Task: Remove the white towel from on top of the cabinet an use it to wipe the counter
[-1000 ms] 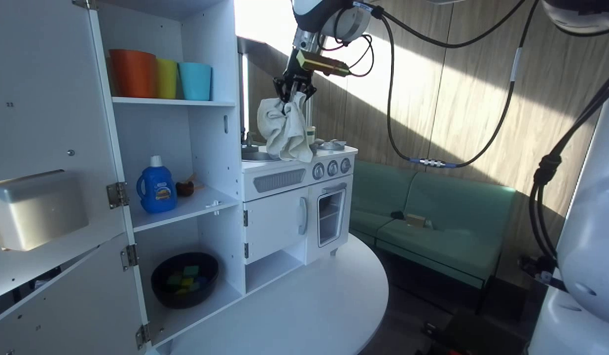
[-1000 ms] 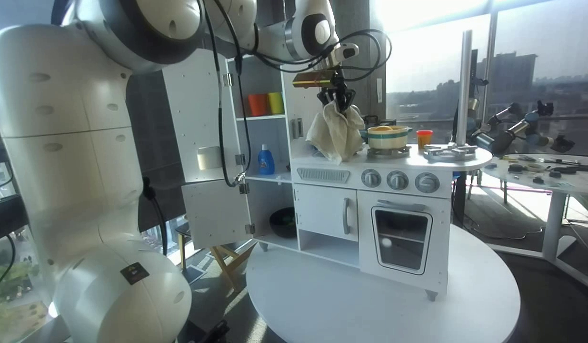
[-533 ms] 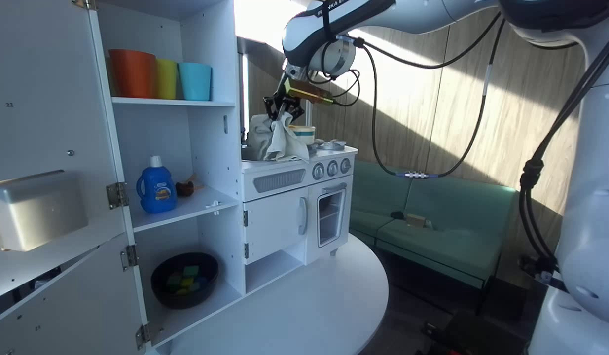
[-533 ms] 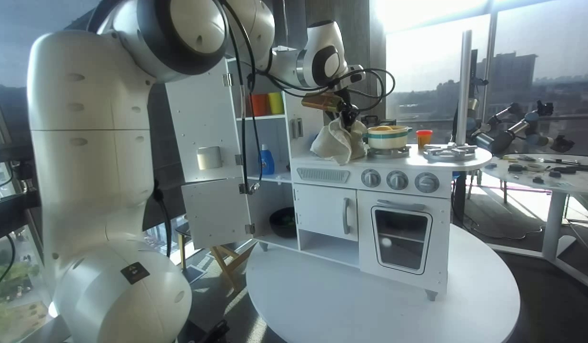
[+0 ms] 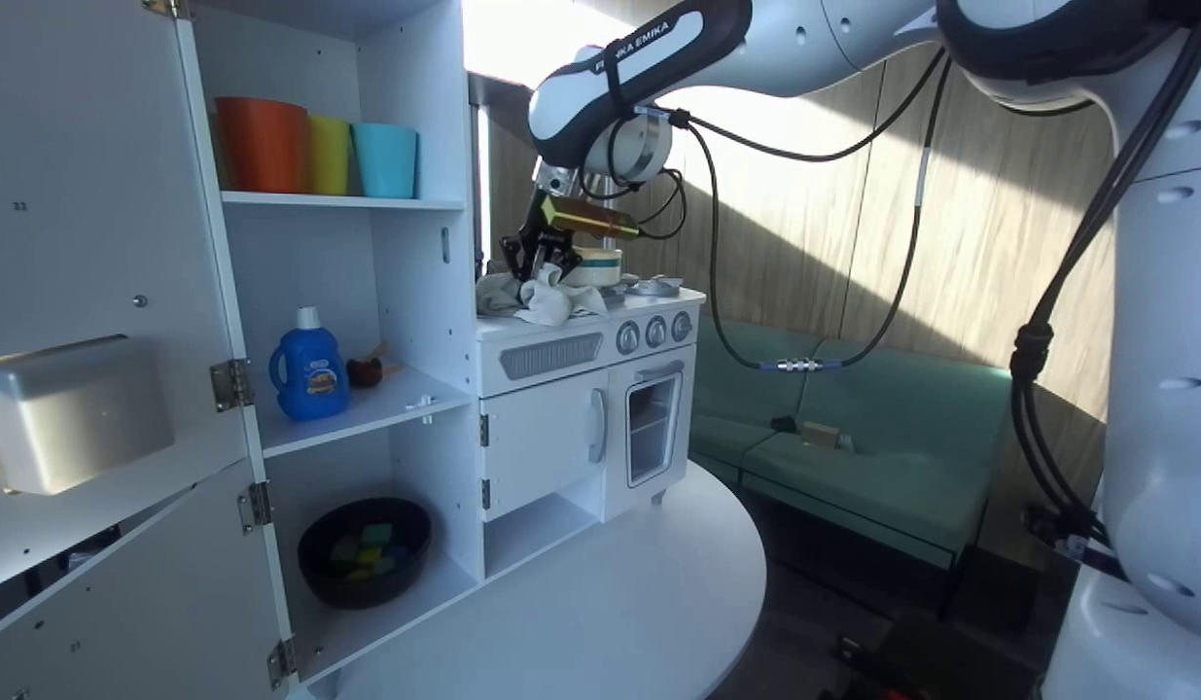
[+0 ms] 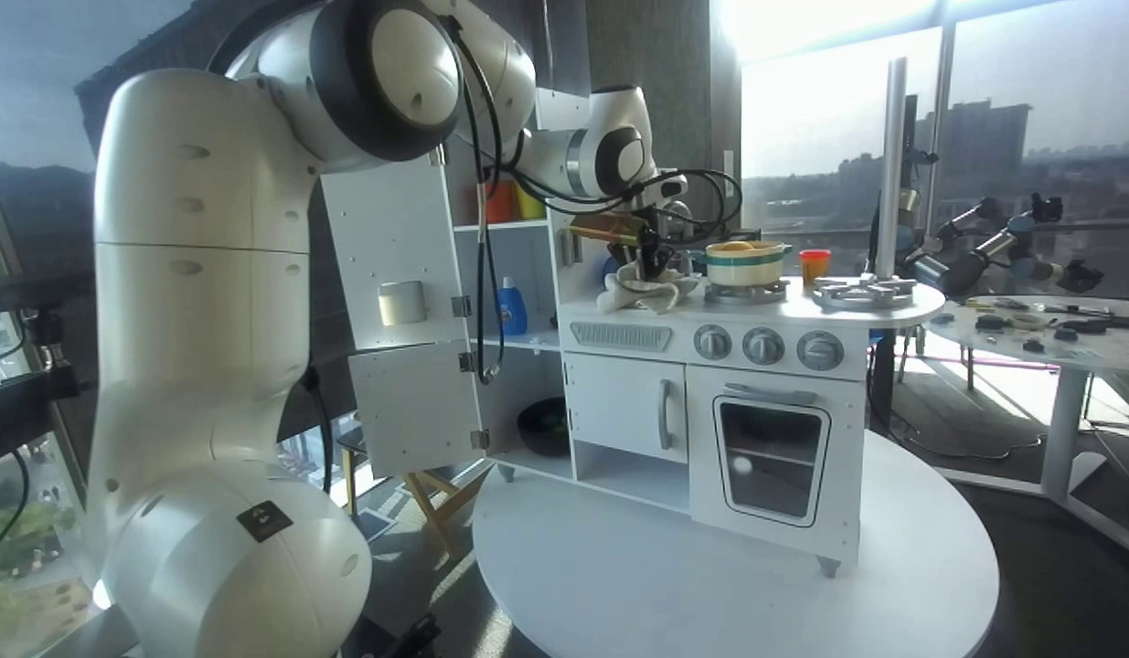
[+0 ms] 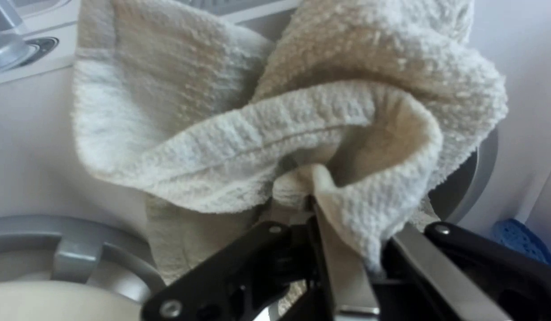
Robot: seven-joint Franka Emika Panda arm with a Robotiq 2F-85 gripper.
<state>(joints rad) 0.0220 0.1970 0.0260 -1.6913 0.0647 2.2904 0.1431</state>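
White and rough in its weave, the towel (image 7: pixel 204 156) is held by the claw (image 7: pixel 360 223). In the wrist view, one fold of it enters between the two metal fingers (image 7: pixel 344 276), and the claw is closed upon this fold. The bigger part of the towel is spread ahead of the fingertips, bunched and folded over itself, and some of it passes also under the claw. In both exterior views the towel lies directly below the claw, in a low heap which rests on the counter (image 7: pixel 34 147); the claw points down into this heap, so its very tips are hard to see there.

In the wrist view, a grey burner (image 7: pixel 79 254) is to the left of the claw, and to the right of it is the sink (image 7: pixel 486 178), which the towel covers in part. In both exterior views a cream pot (image 6: pixel 745 267) with a green band stands just to the right of the claw, and the white cabinet (image 5: pixel 420 321) is to the left of it. Inside this cabinet an orange cup (image 5: pixel 264 146), a yellow cup (image 5: pixel 329 156) and a light blue cup (image 5: pixel 386 160) are higher than the claw; a blue bottle (image 5: pixel 311 374) and a black bowl (image 5: pixel 367 591) are lower.
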